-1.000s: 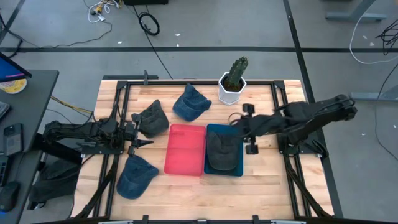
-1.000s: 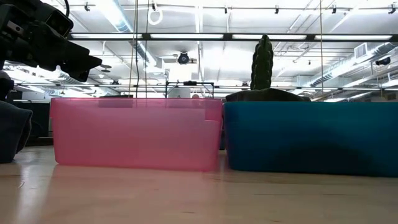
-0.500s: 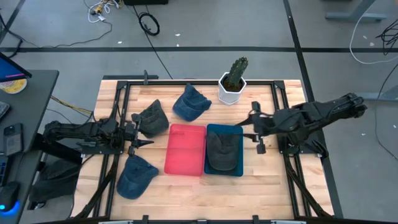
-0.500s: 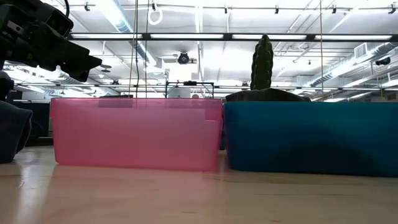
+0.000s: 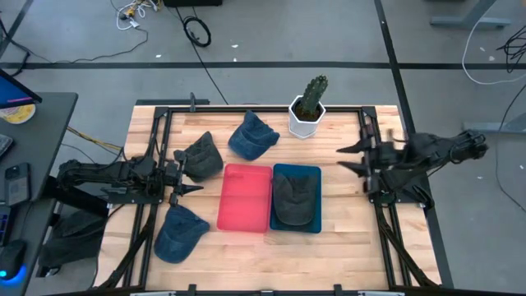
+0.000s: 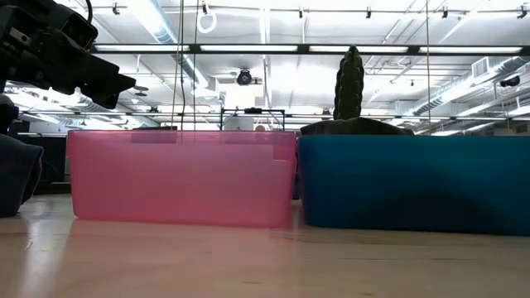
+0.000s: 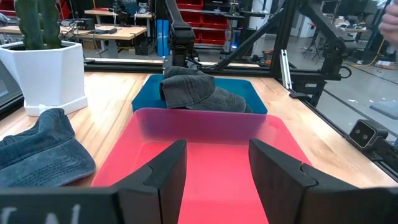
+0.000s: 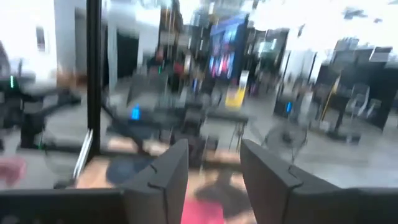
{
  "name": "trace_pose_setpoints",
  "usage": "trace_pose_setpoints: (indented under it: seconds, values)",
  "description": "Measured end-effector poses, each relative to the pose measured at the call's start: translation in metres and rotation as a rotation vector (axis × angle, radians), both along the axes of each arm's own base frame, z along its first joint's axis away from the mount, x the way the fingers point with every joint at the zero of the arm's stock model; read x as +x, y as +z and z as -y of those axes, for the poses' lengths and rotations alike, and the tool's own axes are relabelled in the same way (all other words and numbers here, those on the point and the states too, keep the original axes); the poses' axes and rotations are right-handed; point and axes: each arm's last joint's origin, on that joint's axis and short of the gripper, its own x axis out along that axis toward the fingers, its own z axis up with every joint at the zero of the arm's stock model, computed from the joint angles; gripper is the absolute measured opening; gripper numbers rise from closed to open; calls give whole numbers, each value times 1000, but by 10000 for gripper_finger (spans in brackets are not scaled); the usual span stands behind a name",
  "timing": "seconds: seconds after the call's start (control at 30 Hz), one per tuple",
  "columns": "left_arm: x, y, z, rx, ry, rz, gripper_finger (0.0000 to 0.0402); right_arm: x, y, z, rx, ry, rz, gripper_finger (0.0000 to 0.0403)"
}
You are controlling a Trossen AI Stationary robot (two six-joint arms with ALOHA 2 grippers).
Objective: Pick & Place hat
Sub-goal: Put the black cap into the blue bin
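Note:
A dark grey hat (image 5: pixel 294 197) lies in the blue tray (image 5: pixel 315 226), resting on the tray's floor; the left wrist view shows the same hat (image 7: pixel 202 93) rising above the tray's rim. My right gripper (image 5: pixel 343 158) is open, drawn back near the table's right side, apart from the tray. My left gripper (image 5: pixel 191 177) is open and hovers at the table's left, beside a second grey hat (image 5: pixel 200 156), its fingers pointing at the red tray (image 7: pixel 205 162). One blue hat (image 5: pixel 252 136) lies toward the far edge and another blue hat (image 5: pixel 179 232) toward the near edge.
The red tray (image 5: pixel 245 197) sits beside the blue one at the table's middle. A cactus in a white pot (image 5: pixel 308 107) stands by the far edge. Black frame rails (image 5: pixel 382 222) run along both sides. Bare wood shows at the near right.
My right gripper has pulled away from over the blue tray toward the table's right edge, its arm folding back. The grey hat has stayed in the blue tray. The left arm has kept still.

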Motion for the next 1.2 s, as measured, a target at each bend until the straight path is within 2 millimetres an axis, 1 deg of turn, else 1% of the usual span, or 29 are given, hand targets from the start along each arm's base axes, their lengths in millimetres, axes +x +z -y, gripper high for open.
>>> trace_pose_setpoints:
  seconds: [0.27,0.33,0.4,0.47,0.53,0.63,0.73,0.83,0.93,1.1,1.2]
  values:
    - [0,0,0,0,0,-1,177,-44,-22,15,35,2,156,149]
    - [0,0,0,0,0,0,177,-55,-27,17,36,36,199,149]
    - [0,0,0,0,0,0,177,-63,-32,18,2,100,242,149]
    - [0,0,0,0,0,0,177,-70,-39,17,-45,168,278,149]
    - [0,0,0,0,0,-1,177,-75,-45,18,-63,191,311,149]
    - [0,0,0,0,0,-1,177,-72,-52,17,-66,187,292,149]
    - [0,0,0,0,0,-1,177,-69,-54,17,-74,173,287,149]
    - [0,0,0,0,0,0,177,-64,-64,15,-94,157,250,149]
    - [0,0,0,0,0,1,177,-61,-68,16,-72,103,284,149]
    - [0,0,0,0,0,0,177,-44,-95,15,-75,-3,269,149]
    - [0,0,0,0,0,0,177,-41,-103,19,-45,-110,271,149]
